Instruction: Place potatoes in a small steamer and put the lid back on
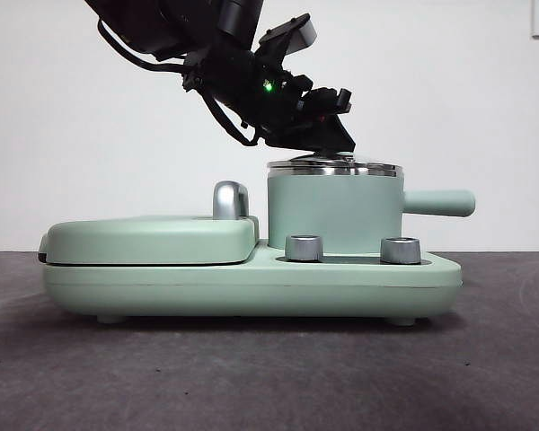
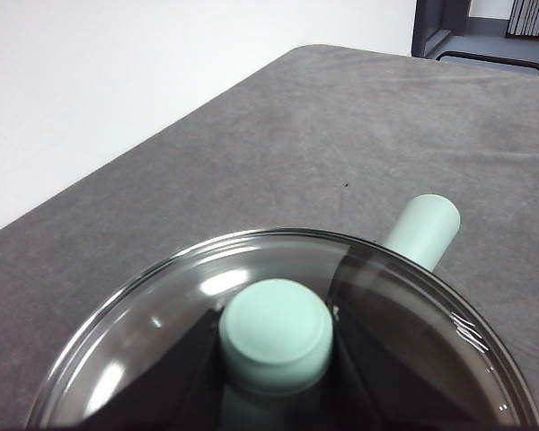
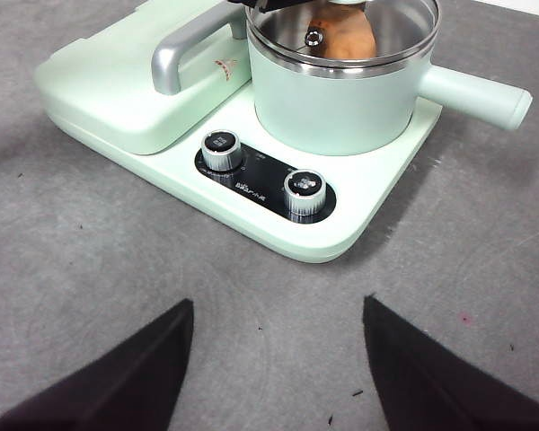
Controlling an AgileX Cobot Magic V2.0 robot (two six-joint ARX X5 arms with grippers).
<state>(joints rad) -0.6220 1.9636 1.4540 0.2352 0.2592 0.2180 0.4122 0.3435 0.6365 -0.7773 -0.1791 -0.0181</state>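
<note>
While the left hand (image 2: 276, 359) pinches the lid (image 2: 162, 314) knob, only the right wrist view shows the potato (image 3: 341, 34) inside.

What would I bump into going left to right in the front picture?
Griddle cover → steel handle → left knob → right knob → steamer's side handle.
</note>
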